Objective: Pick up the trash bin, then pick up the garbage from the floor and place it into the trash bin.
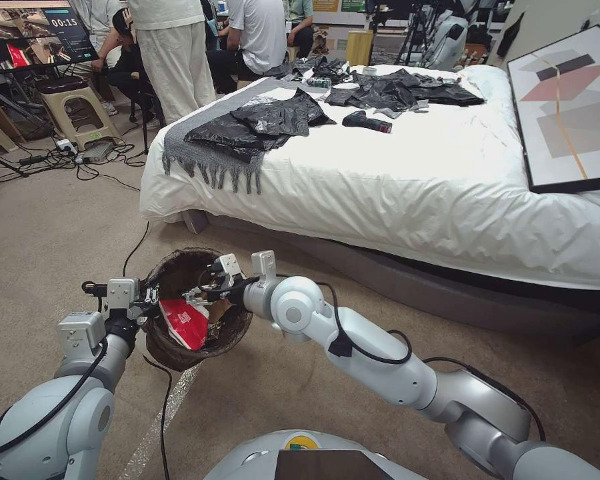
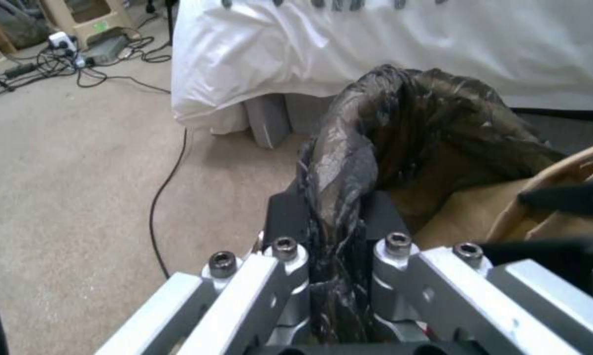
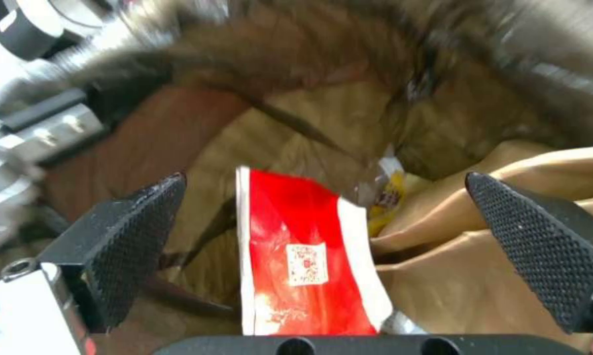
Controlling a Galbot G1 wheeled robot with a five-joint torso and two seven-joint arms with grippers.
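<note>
Currently the left end effector (image 1: 150,298) is clamping the bin's (image 1: 180,347) bag-lined rim, holding it beside the bed (image 1: 380,180). The right end effector (image 3: 323,236) is hovering released over the bin's mouth, a red packet (image 3: 303,266) lying inside.

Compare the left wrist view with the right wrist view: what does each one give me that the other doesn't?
Left wrist view alone: the left gripper shut on the trash bin rim's dark liner, with the floor and bed beyond. Right wrist view alone: the right gripper open above a red packet and a yellow wrapper inside the bin. Both show the liner and tan paper inside.
</note>
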